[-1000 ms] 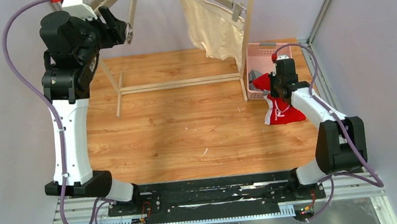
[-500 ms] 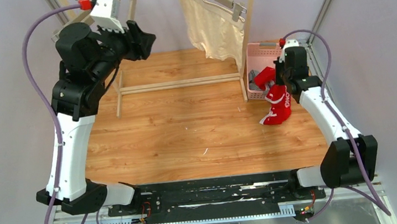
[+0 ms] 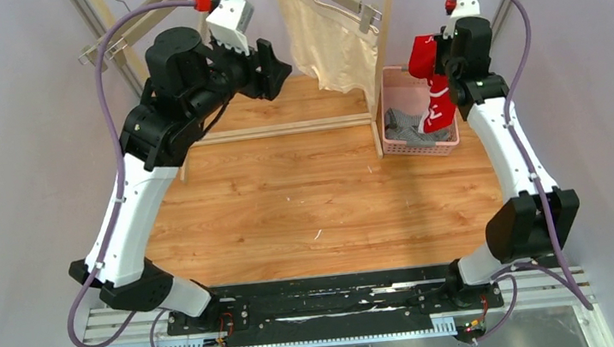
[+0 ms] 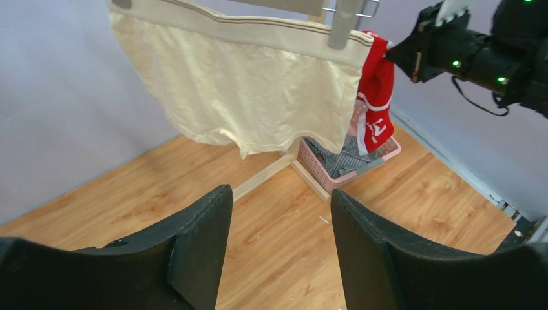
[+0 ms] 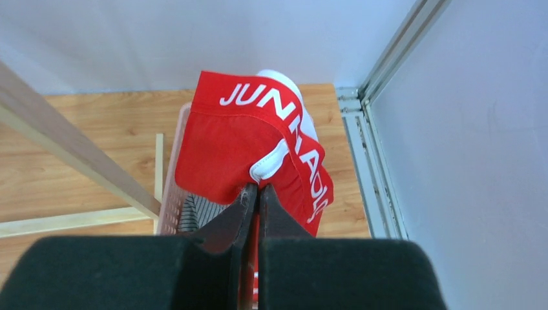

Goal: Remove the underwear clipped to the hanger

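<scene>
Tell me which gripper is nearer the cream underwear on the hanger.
Left. The left gripper, open, hangs just left of the cream underwear, facing it. The right gripper is beyond the wooden post, above the pink basket, shut on the red underwear.

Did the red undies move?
Yes. The red boxer briefs went up and back, from the tabletop in front of the pink basket to hanging above it, pinched in the right gripper.
</scene>
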Tool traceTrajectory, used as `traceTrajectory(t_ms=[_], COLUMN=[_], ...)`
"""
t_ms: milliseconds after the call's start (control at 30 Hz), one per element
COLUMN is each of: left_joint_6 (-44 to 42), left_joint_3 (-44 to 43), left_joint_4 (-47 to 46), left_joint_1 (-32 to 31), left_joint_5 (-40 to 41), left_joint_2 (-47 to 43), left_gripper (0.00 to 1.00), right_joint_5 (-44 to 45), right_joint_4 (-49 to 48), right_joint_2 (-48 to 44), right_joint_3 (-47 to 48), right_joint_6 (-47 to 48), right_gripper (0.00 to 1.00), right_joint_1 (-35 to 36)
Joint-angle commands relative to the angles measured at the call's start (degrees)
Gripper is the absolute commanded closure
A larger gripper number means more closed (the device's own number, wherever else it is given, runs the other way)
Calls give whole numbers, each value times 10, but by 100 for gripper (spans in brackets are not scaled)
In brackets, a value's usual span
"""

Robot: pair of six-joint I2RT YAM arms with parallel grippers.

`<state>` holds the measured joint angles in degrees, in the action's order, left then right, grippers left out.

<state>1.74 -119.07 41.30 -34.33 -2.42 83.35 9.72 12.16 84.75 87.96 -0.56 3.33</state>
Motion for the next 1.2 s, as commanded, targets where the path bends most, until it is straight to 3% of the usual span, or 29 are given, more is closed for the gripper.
traceTrajectory(t_ms=[0, 100, 200, 267, 433, 533, 867, 1167], left_joint_6=[-14, -14, -7, -4, 5, 3, 11, 7], left_joint_3=[-48, -85, -116, -134, -139, -122, -76, -91], left_joint_4=[-4, -3, -4, -4, -12, -35, -117, -138], left_joint_1=[-26, -34, -34, -35, -38, -44, -55, -57], left_joint_5=[22, 32, 33, 35, 24, 37, 57, 60], left_joint_2=[27, 65, 95, 114, 137, 136, 134, 160], left_gripper=[34, 33, 32, 32, 32, 32, 34, 34], right_joint_5=[-2, -24, -58, -92, -117, -113, -133, -150], right_joint_4=[-9, -9, -16, -33, -58, -73, -228, -286], right_joint_2=[41, 53, 34, 3, -78, -111, -115, -66], right_joint_3=[-1, -37, -76, -100, -130, -134, -192, -158], right_joint_6=[6, -4, -17, -30, -44, -52, -98, -54], right_gripper=[99, 96, 71, 70, 92, 99, 100, 100], right_joint_1=[-11, -14, -15, -14, 14, 33, 87, 146])
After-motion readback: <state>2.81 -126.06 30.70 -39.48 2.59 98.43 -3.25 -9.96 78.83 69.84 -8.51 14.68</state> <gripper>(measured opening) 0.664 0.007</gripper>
